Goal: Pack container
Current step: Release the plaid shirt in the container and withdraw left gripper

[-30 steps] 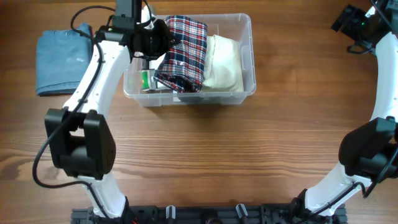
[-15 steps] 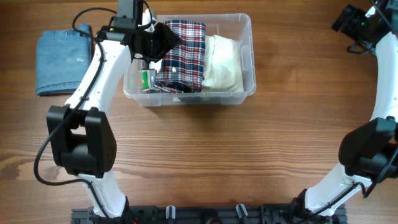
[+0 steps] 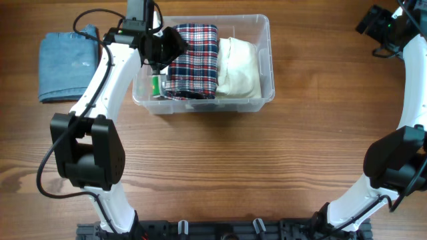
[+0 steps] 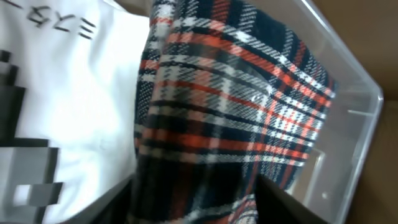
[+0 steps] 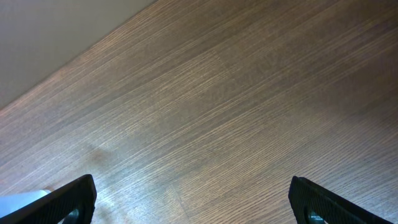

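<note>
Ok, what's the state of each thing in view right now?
container, open-topped, upright on the table
plaid cloth, folded, inside the container
cream cloth, folded, inside, right of the plaid cloth
blue cloth, folded, on the table outside the container
left hand, open over the plaid cloth
right hand, open, empty, over the table

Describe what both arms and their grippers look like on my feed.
Both match: the left arm and right arm have smooth white links joined by bulky black joint housings. A thin black cable loops beside the left arm. The left gripper is black; the right gripper has black, flat fingers.
</note>
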`<state>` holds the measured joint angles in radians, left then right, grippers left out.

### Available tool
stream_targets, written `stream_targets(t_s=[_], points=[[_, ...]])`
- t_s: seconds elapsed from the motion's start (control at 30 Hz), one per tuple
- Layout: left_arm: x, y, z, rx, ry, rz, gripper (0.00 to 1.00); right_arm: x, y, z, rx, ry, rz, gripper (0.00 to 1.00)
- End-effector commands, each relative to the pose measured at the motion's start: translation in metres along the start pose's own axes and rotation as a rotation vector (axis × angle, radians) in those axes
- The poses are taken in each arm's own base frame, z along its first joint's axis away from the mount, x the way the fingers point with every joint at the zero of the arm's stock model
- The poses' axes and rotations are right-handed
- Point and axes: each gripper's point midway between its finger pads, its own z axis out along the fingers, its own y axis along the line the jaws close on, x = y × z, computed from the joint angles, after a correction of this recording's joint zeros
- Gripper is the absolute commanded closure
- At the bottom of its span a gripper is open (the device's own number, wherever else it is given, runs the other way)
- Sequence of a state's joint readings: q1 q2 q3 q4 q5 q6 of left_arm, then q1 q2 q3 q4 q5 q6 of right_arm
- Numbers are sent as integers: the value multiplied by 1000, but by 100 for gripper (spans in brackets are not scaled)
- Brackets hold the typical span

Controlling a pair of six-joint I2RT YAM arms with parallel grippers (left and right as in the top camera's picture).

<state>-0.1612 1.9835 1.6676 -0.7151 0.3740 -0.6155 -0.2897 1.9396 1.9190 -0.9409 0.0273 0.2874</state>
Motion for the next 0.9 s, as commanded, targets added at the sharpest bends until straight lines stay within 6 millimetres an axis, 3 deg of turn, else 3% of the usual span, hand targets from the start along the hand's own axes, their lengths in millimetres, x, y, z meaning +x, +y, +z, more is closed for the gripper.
stream_targets(t_s=[0.0,0.1,0.27,0.37,0.43,0.53,0.6,0.67,0.87], points=[[-15,16,1,-91,-71,11,33,-1,0,-4,5,-12,0,0],[-28,25,-4,-119,-107,127,22,-1,0,-4,5,-12,0,0],[-50,25,-23,-103,-171,139,20,-1,0,-4,5,-12,0,0],[-72,19,-51,-82,-249,188,19,-1,0,-4,5,-12,0,0],[-84,16,-71,-75,-300,239,11,-1,0,-4,6,-12,0,0],[-110,21,-111,-90,-405,321,9,-1,0,-4,5,-12,0,0],[-126,36,-134,-138,-465,351,9,-1,0,-4,5,-12,0,0],[-141,65,-155,-223,-511,352,13,-1,0,-4,5,-12,0,0],[-163,179,-202,-489,-516,282,11,-1,0,-4,6,-12,0,0]])
